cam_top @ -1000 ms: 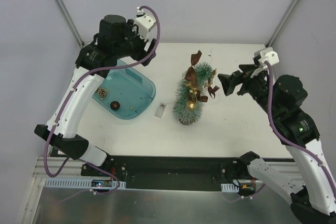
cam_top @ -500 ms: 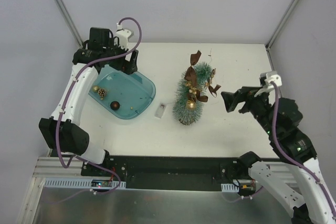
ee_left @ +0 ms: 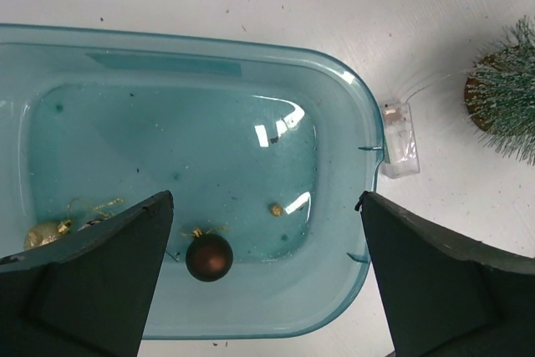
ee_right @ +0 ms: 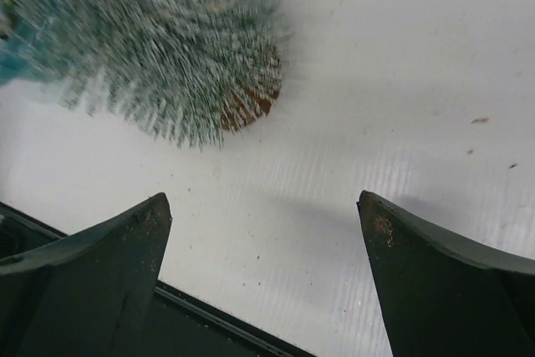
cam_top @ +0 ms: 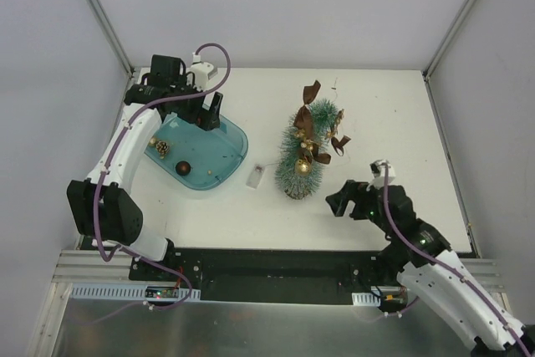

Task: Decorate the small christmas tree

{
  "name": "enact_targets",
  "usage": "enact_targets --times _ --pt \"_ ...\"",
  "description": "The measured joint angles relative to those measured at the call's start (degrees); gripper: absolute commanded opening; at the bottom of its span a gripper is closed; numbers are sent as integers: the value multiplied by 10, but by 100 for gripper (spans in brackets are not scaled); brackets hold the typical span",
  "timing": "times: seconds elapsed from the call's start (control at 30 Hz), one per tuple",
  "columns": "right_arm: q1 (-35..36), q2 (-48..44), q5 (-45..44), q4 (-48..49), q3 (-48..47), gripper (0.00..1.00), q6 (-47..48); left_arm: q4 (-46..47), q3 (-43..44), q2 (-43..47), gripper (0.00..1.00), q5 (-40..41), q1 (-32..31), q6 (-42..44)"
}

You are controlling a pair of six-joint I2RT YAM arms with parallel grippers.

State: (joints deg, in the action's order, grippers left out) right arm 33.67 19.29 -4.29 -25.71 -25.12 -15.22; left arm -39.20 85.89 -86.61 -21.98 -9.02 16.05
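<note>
While the white table [cam_top: 393,123] carries it all, the teal tray [cam_top: 221,152] sits left and the small christmas tree [cam_top: 301,156] lies on its side mid-table, right of it: frosted green bristles, brown bows, gold baubles, round brown base. The left pincer [ee_left: 263,196] hangs over the tray, jaws wide, empty; the right pincer [ee_right: 263,198], equally wide and empty, hovers near the tree's base. A brown ball [ee_left: 208,257] lies in the tray.

A teal translucent plastic tray [cam_top: 226,135] sits at 9 o'clock on the white bench [cam_top: 376,114]. It holds a dark brown ball ornament [cam_top: 183,168] at its 6 o'clock edge. A small clear plastic box [cam_top: 256,176] lies just off its 4 o'clock corner.
</note>
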Motion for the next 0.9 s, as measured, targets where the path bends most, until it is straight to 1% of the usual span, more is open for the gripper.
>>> enact_targets --times 0.1,0.23,0.33,0.47,0.57,0.67,0.77,0.83,0.9 --pt "70 31 -25 50 74 96 -40 -1 -15 0 93 0 5 0" --pt "166 127 -84 140 127 96 -77 0 -19 1 93 0 9 -1" --pt "229 220 -137 227 136 97 -93 0 -23 2 92 -1 9 -2" --pt "279 326 -194 339 136 99 -101 1 -27 6 92 0 9 -2" --pt "309 380 -230 407 136 99 -104 3 -37 12 92 2 9 -1" --pt "335 396 -256 431 136 97 -108 4 -51 23 92 1 21 3" --pt "364 385 -286 429 137 97 -115 4 -66 35 92 0 52 13" --pt "385 355 -309 410 141 97 -125 9 -83 44 92 2 78 30" --pt "404 301 -334 379 147 96 -140 12 -107 50 91 14 97 50"
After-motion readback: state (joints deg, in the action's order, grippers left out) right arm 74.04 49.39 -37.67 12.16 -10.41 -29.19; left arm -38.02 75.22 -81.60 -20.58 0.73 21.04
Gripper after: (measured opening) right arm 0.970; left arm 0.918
